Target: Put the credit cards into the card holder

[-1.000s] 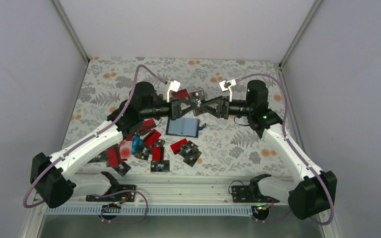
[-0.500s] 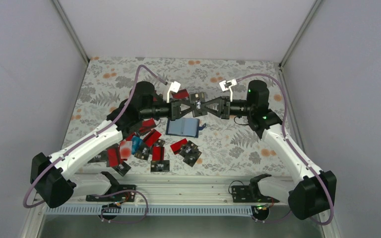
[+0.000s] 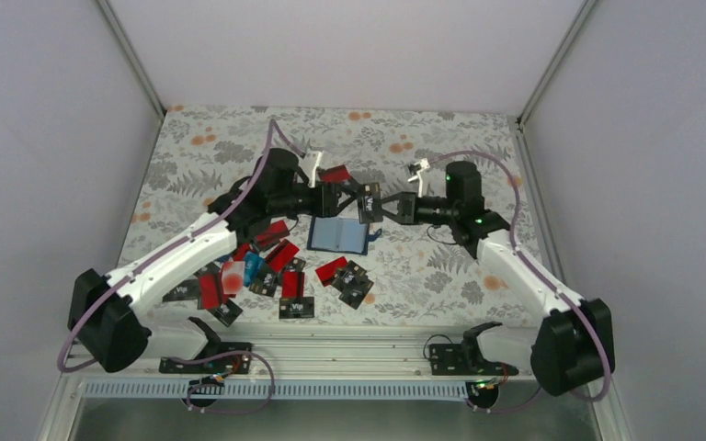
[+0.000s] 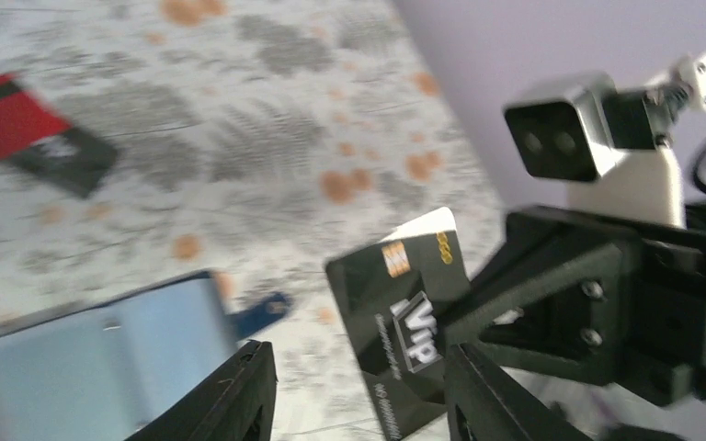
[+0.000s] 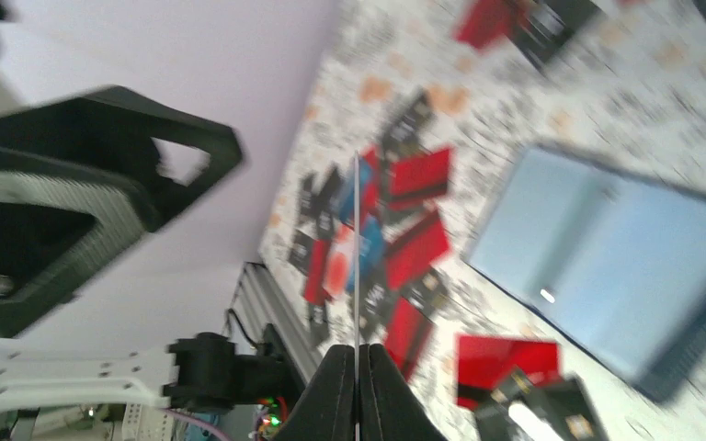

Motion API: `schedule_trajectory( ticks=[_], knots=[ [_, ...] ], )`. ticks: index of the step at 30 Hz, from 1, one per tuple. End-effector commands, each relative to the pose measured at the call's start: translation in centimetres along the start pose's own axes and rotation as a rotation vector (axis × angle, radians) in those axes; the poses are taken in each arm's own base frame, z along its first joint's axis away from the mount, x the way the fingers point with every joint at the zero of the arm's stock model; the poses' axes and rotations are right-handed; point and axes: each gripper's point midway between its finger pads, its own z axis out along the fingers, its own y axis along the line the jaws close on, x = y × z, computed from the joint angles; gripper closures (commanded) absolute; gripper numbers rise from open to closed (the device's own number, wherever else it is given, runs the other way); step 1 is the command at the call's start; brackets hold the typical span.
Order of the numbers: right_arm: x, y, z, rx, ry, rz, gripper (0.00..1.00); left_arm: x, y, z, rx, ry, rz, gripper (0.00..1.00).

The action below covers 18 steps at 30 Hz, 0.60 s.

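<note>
A black credit card (image 4: 403,292) marked VIP hangs above the table, and my right gripper (image 5: 357,360) is shut on its edge (image 5: 357,239). In the top view this card (image 3: 369,204) sits between the two arms. My left gripper (image 4: 358,360) is open, its fingers (image 4: 239,395) standing just left of the card without touching it. The card holder (image 3: 338,235) lies open on the cloth just below, light blue inside (image 5: 616,266), with its snap tab (image 4: 256,312) to the right. Several red, black and blue credit cards (image 3: 267,271) lie scattered at front left.
A red and black card (image 3: 335,174) lies behind the left gripper (image 3: 344,197). Another red card and black cards (image 3: 345,273) lie in front of the holder. Grey walls close in the flowered cloth (image 3: 441,266), and a metal rail (image 3: 349,340) runs along the near edge.
My left gripper has opened, let go of the black card and moved lower. My right gripper has shut on the card and moved with it slightly to the front and lower.
</note>
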Motion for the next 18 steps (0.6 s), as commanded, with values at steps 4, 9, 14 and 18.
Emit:
schedule_trajectory(
  ticks=[4,9,14,18],
  knots=[
    [3.6,-7.6,3.4,0.170,0.118,0.212,0.96,2.1,10.2,3.2,-0.405,0.087,0.017,0.57],
    [4.4,-9.5,5.9,0.175,0.199,0.252,0.96,3.0,14.7,4.5,-0.503,0.155,-0.027,0.66],
    [5.3,-10.8,8.0,0.168,0.266,0.269,0.96,4.0,17.3,5.3,-0.511,0.201,-0.059,0.71],
    [5.4,-11.4,9.1,0.168,0.286,0.274,0.96,5.0,18.9,5.7,-0.529,0.243,-0.065,0.75]
  ],
)
